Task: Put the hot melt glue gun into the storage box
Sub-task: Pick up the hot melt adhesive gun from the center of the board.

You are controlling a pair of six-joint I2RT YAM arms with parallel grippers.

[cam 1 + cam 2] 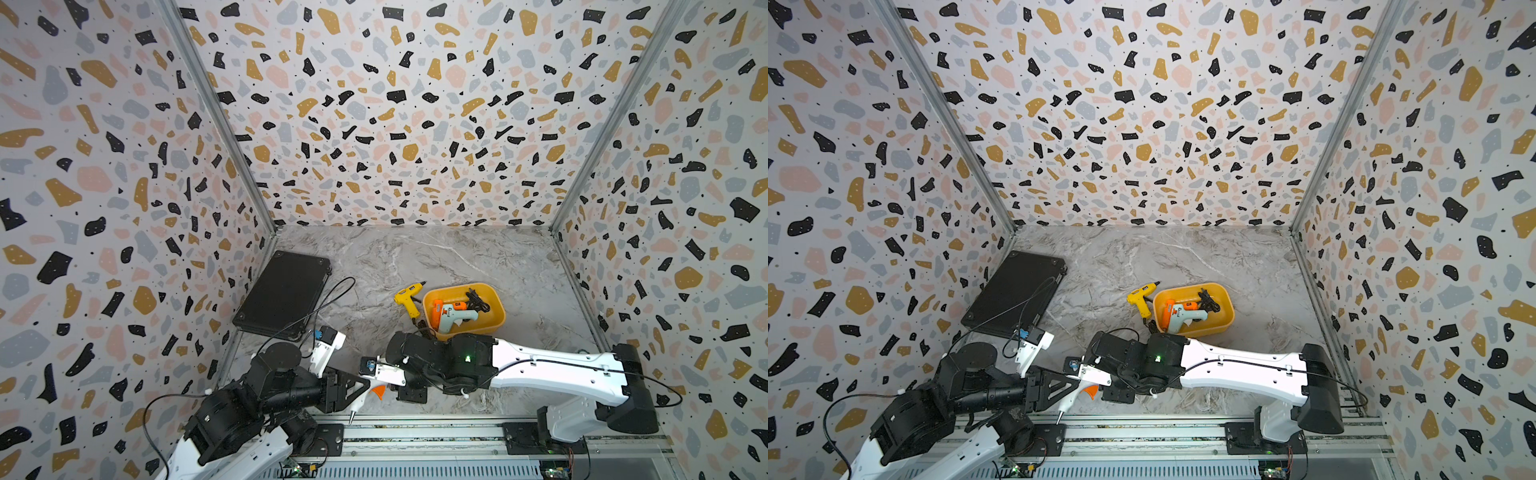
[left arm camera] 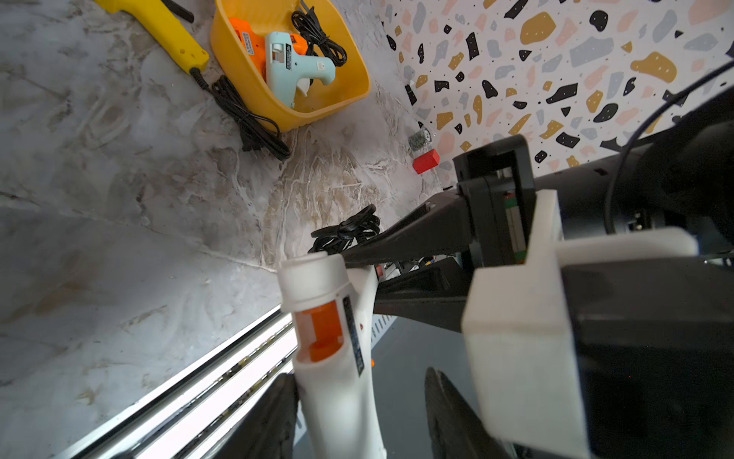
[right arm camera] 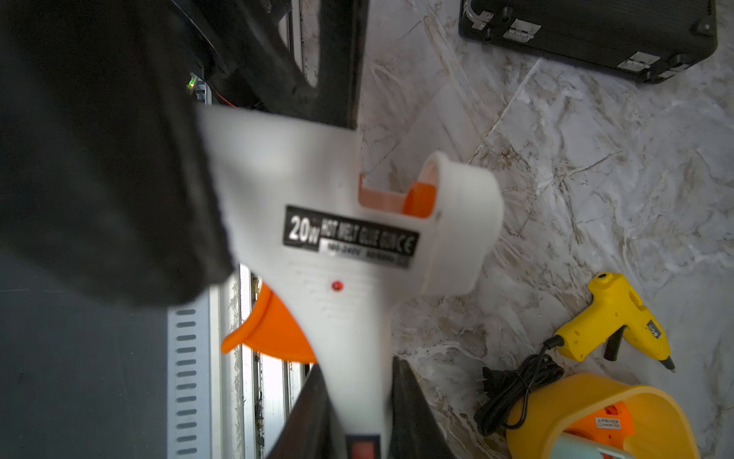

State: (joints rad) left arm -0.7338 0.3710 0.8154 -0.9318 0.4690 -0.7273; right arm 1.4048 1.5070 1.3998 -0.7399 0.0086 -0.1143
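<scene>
Table: marble. Storage box right of centre, holding orange gun and pale-blue gun; yellow gun just beside it. White hot melt glue gun aloft over near edge: my right jaws clamped on handle; my left jaws apart, straddling barrel.

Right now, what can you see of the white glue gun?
The white glue gun looks like smooth plastic, with an orange trigger, a red dot, a black label reading 20W hot melt glue gun, and a thin metal nozzle pointing at the front rail. The right gripper is shut on its handle; the left gripper is open around its barrel. It is outside the storage box.
</scene>
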